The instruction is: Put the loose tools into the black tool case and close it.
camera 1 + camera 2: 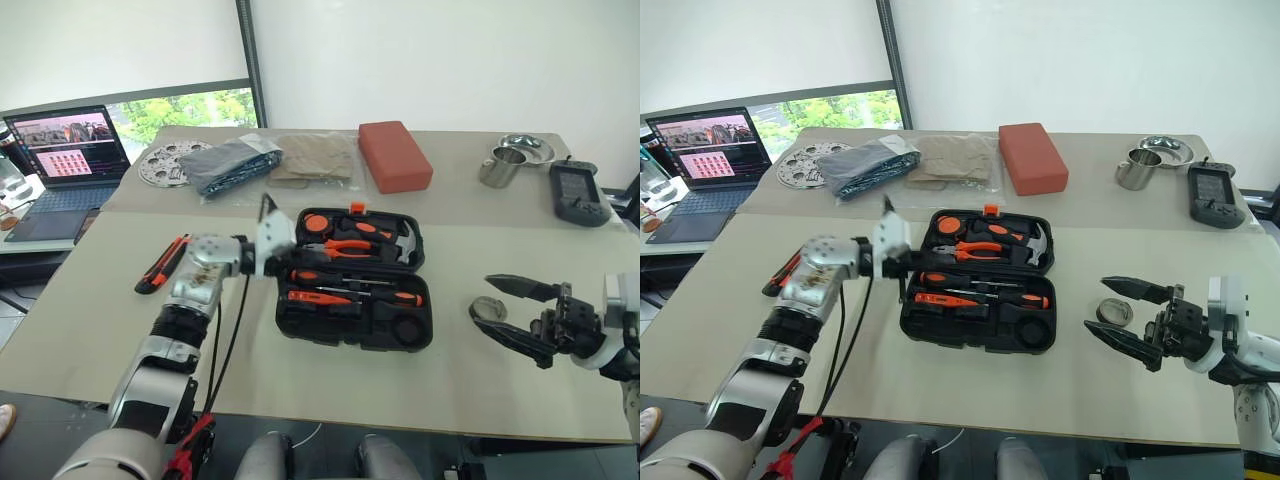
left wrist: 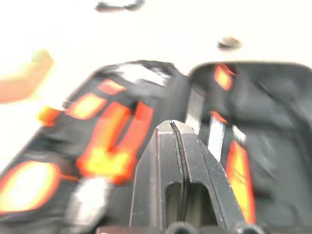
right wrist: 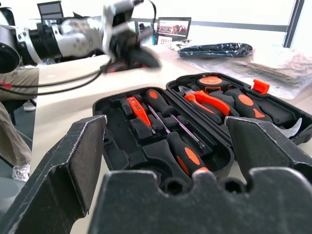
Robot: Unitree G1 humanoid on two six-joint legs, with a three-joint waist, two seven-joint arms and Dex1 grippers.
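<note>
Left gripper pressed together, empty; utility knife lies behind it, light, rigid, best pinched mid-body. Right gripper spread wide beside tape roll; tool case open between them.

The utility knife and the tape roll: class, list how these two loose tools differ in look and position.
The utility knife is long, orange and black, lying on the table left of the open black tool case; the tape roll is small, round and grey, lying right of the case. The knife is behind the left arm; the roll sits by the open right gripper. Both remain outside the case.
</note>
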